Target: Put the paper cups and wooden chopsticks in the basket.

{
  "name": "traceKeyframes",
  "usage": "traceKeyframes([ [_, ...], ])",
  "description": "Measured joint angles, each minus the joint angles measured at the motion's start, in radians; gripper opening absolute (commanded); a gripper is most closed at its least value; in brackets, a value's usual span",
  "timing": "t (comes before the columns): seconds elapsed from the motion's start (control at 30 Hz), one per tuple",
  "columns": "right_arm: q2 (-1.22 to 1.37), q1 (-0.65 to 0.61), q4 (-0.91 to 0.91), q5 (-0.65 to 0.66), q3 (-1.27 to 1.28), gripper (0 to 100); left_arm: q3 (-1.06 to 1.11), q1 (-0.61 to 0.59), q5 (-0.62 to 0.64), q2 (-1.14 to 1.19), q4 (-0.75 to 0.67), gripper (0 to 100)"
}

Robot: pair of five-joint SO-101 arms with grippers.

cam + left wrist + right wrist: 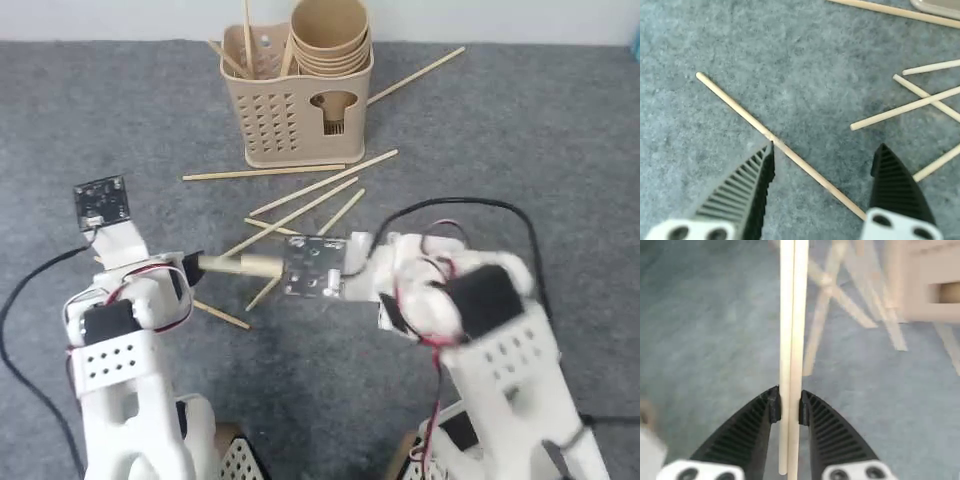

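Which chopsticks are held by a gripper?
The pair of chopsticks pinched side by side in the right gripper; the others lie on the mat or stand in the basket.

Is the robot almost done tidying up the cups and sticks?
Partway. The paper cups sit stacked in the basket, with some stowed chopsticks in its other compartment. The right gripper is shut on two chopsticks, and the left gripper is open over a single chopstick. Several loose chopsticks lie on the mat, not yet collected.
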Motion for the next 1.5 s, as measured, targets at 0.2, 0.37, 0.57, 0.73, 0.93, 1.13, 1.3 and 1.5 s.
traceKeyframes([
  [0.2,-0.014,0.086,-0.345,-0.285,0.057,0.7,0.000,0.002,0.000,0.000,-0.005,30],
  [0.37,0.021,0.084,-0.746,-0.605,0.196,0.8,0.000,0.002,0.037,0.000,-0.017,30],
  [0.57,0.127,0.086,-1.301,-0.979,0.322,0.8,0.000,0.002,0.046,0.000,-0.068,30],
  [0.73,0.298,0.084,-1.620,-1.010,0.313,0.8,0.018,0.002,0.046,0.000,-0.075,30],
  [0.93,0.562,0.086,-1.778,-1.013,0.140,0.8,0.043,0.003,0.046,0.000,-0.124,30],
  [1.13,0.839,0.058,-1.895,-1.120,-0.161,0.8,0.051,0.002,0.046,0.000,-0.132,30],
  [1.3,1.074,0.055,-1.877,-1.158,-0.482,0.8,0.061,0.002,0.046,0.000,-0.133,30],
  [1.5,1.356,0.057,-1.821,-1.160,-0.847,0.8,0.061,0.003,0.046,0.000,-0.133,30],
])
